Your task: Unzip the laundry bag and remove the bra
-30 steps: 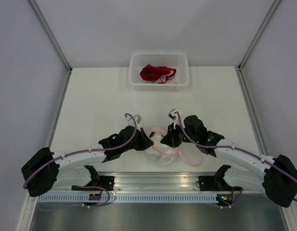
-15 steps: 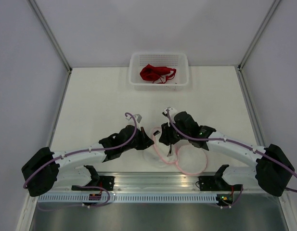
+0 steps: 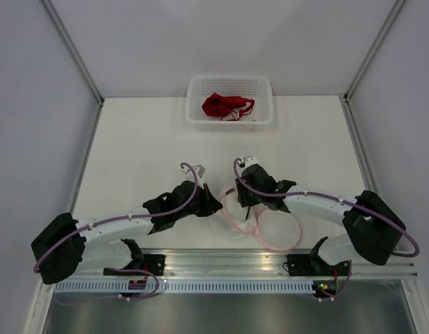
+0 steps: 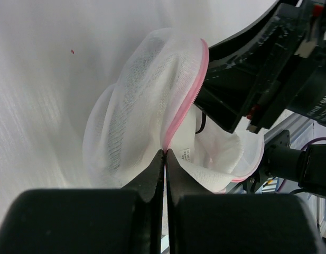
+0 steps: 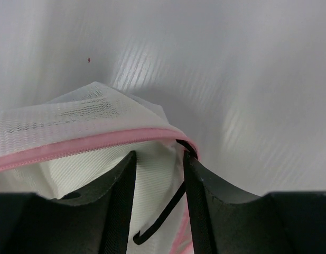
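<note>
The left gripper point(image 4: 165, 154) is pinched tight on the pink zipper trim point(image 4: 186, 100) of the laundry bag point(image 4: 133, 106). The bag lies gaping on the table point(image 3: 144, 146). On the bag's other side, the right gripper point(image 5: 159, 159) has its jaws apart, straddling the pink edge with mesh between the fingers. Well beyond the bag, a clear basket point(image 3: 261, 94) holds a red garment point(image 3: 224, 106).
</note>
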`<move>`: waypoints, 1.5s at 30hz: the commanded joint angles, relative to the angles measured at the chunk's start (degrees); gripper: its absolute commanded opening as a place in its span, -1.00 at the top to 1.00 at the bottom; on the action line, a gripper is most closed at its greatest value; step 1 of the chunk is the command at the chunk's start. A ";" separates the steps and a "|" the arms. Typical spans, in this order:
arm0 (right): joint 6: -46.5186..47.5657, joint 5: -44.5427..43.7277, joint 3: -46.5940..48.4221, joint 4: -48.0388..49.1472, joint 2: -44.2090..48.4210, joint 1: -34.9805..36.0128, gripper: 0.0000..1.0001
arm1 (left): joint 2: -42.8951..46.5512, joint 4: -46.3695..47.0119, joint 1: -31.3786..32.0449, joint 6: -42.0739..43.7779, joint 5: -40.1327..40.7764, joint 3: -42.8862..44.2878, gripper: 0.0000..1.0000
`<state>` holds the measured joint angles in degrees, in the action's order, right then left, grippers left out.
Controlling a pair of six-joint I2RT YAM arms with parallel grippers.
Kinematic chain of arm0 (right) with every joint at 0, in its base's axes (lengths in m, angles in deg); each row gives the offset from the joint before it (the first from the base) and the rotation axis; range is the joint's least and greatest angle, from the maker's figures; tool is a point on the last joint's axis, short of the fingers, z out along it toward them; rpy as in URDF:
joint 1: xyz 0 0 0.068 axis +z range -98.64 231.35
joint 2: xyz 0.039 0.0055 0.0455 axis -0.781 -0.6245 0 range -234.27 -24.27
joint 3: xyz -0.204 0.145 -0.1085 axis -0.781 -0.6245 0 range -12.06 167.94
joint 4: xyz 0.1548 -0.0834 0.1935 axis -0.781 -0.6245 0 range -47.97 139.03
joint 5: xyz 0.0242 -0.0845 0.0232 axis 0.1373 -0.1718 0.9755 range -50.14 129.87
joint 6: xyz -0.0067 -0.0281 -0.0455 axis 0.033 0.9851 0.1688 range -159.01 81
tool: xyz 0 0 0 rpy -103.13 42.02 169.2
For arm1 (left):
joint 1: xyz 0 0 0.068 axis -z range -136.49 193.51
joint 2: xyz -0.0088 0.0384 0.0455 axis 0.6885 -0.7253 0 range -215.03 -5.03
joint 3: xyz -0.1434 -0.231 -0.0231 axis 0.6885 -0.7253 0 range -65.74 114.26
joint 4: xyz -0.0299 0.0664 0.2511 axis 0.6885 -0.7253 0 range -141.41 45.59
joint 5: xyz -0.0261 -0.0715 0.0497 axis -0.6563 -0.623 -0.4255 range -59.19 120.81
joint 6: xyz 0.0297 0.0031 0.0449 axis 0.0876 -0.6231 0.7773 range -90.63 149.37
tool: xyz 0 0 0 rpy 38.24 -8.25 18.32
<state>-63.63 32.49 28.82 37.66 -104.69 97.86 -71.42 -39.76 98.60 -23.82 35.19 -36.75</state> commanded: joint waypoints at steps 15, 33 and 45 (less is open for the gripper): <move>-1.05 17.39 -2.74 7.44 7.46 0.34 0.99 | 0.65 1.42 0.02 -1.22 0.54 -0.08 0.95; -5.52 4.04 -4.15 9.78 41.91 0.26 1.00 | 0.65 1.42 0.02 -1.57 0.45 -0.34 0.96; -6.77 26.95 5.88 1.03 32.36 0.17 0.99 | 1.44 1.07 0.02 -1.57 0.80 -0.43 0.96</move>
<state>-70.73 50.96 31.34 42.18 -70.44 98.01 -71.03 -38.61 98.60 -24.34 35.19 -36.77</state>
